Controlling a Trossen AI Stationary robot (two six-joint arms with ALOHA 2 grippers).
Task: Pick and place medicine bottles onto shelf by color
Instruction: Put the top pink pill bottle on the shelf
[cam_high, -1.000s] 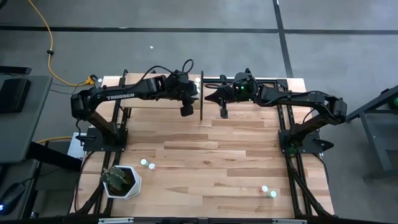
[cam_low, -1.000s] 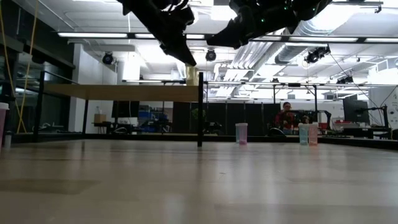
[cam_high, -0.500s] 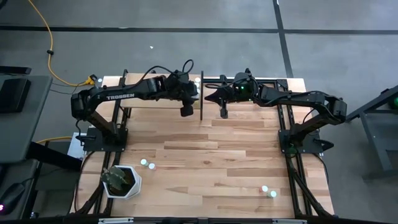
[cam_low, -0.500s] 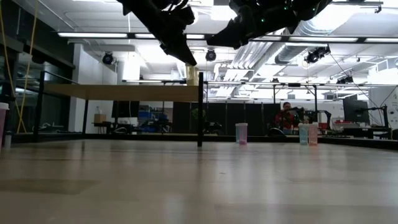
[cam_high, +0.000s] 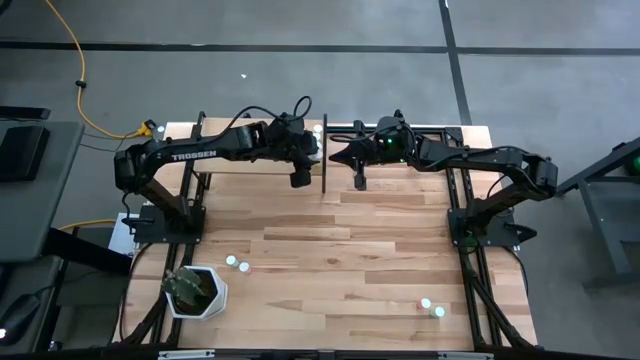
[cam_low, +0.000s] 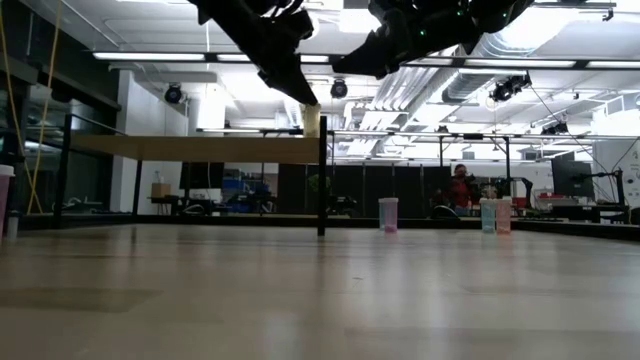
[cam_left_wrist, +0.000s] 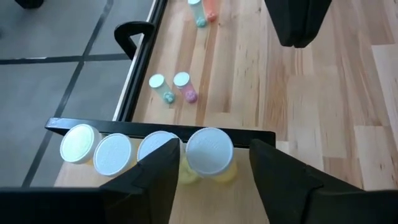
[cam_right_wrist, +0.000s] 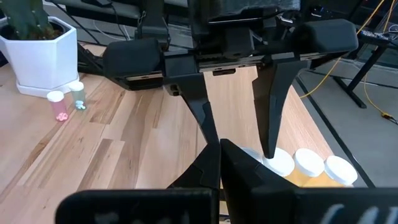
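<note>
High view: nothing's moved, left gripper (cam_high: 300, 178) over the shelf (cam_high: 240, 160) end. Left wrist view: fingers (cam_left_wrist: 155, 177) just spread off the yellow bottle (cam_left_wrist: 209, 152) standing on the shelf, so it's placed. Right gripper (cam_right_wrist: 217, 163) beside the shelf, closed, empty

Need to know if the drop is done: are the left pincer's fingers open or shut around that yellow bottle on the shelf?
Open. The left pincer stands with a finger either side of the white-capped yellow bottle, gaps showing.

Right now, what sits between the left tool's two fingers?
In the left wrist view, the left tool straddles a white-capped yellow bottle standing on the shelf.
</note>
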